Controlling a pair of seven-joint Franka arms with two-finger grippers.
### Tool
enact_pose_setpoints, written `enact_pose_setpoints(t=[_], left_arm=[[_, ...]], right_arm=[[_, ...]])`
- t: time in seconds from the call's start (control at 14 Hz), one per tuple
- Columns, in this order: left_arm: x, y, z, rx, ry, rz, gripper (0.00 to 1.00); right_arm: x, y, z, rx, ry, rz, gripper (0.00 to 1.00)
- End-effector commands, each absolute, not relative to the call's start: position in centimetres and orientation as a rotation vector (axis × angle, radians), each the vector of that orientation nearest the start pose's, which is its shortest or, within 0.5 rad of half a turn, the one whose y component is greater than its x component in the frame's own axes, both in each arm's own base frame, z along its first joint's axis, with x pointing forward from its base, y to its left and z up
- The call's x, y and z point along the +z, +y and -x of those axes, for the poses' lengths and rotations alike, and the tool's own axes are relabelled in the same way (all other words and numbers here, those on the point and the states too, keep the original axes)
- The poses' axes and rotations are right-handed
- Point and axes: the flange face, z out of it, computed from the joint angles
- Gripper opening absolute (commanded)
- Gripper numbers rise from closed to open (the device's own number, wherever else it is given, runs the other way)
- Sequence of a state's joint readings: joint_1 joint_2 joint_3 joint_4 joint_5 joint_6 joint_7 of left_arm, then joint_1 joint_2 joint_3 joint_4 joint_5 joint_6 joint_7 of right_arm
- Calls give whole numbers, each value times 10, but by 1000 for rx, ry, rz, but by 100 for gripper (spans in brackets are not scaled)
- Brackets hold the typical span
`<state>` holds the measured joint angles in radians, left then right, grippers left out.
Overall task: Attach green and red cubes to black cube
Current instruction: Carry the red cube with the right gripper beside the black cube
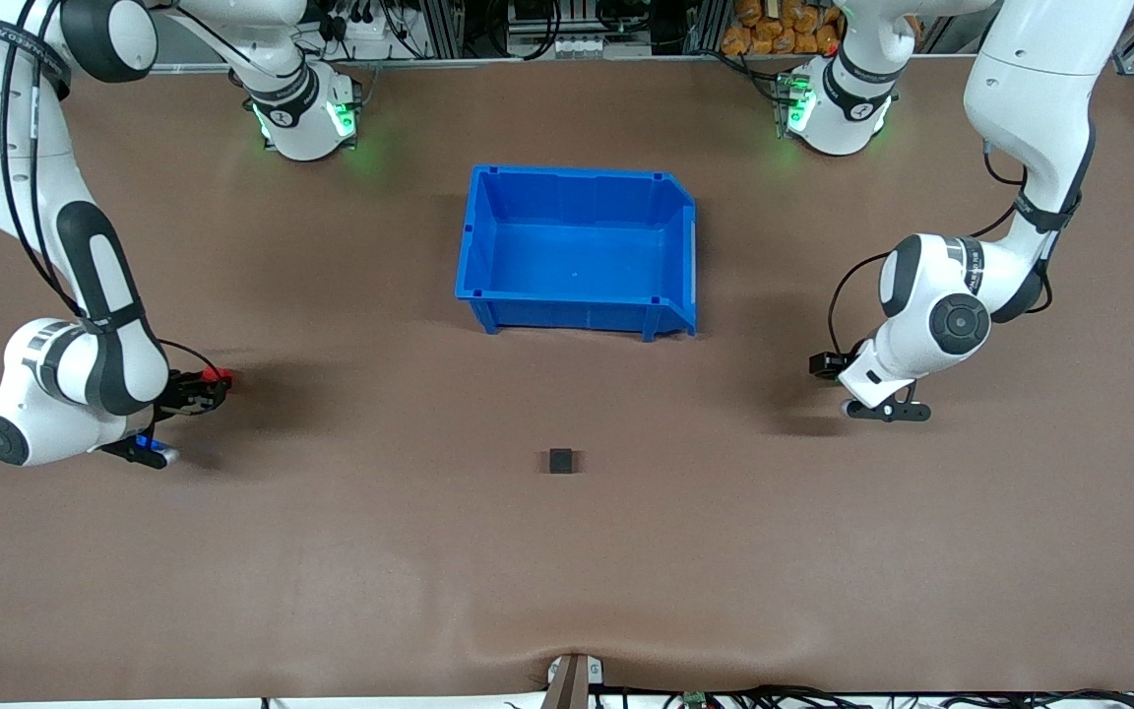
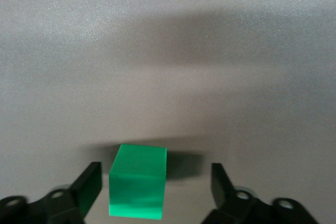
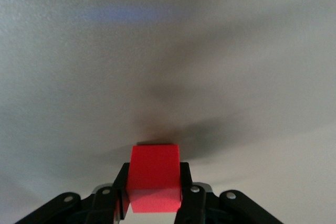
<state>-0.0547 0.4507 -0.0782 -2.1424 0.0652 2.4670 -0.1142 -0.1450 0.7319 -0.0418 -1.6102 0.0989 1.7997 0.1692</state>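
Observation:
The black cube [image 1: 561, 460] sits alone on the brown table, nearer to the front camera than the blue bin. My right gripper [image 1: 205, 387] is at the right arm's end of the table, low over it. In the right wrist view it [image 3: 155, 192] is shut on the red cube [image 3: 155, 178], which also shows in the front view [image 1: 221, 375]. My left gripper [image 1: 828, 365] is low at the left arm's end of the table. In the left wrist view it [image 2: 156, 187] is open, with the green cube [image 2: 137, 182] on the table between its fingers and a gap on each side. The green cube is hidden in the front view.
An empty blue bin [image 1: 567, 313] stands in the middle of the table, toward the robots' bases. The brown mat bulges a little at the table's front edge [image 1: 567, 640].

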Motion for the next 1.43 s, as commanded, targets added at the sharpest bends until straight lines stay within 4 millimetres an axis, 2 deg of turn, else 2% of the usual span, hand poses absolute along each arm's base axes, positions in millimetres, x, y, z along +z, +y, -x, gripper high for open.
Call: enact_pose_setpoints(t=[0.0,0.14,0.21,0.36,0.5,0.64,0.79,0.93,1.07,1.14,1.21,1.36], left_arm=[[181,-74,-554,179,116,3117,0],[184,-70,-556,170,102,3118,0],[188,-70,-560,153,77,3120,0],[207,-74,-576,95,-22,3132,0],[230,-87,-594,84,-284,3117,0],[253,-114,-615,89,-587,3074,0],[265,-140,-631,79,-868,3012,0],[269,-168,-641,49,-1159,2927,0],[271,-202,-651,23,-1475,2804,0],[271,-212,-656,14,-1625,2730,0],[270,-221,-659,13,-1733,2670,0],[257,-249,-648,40,-1871,2559,0]], right_arm=[[211,-40,-638,888,965,2842,0],[232,21,-654,897,1215,2633,0],[241,61,-660,901,1305,2542,0],[257,119,-673,856,1488,2386,0],[263,169,-683,745,1648,2247,0],[263,224,-685,596,1717,2193,0],[252,259,-687,472,1869,2038,0],[228,293,-676,458,1920,2012,0],[212,305,-675,406,1935,1973,0],[199,322,-670,401,1949,1948,0],[198,334,-673,382,1953,1900,0],[195,355,-671,415,1965,1861,0]])
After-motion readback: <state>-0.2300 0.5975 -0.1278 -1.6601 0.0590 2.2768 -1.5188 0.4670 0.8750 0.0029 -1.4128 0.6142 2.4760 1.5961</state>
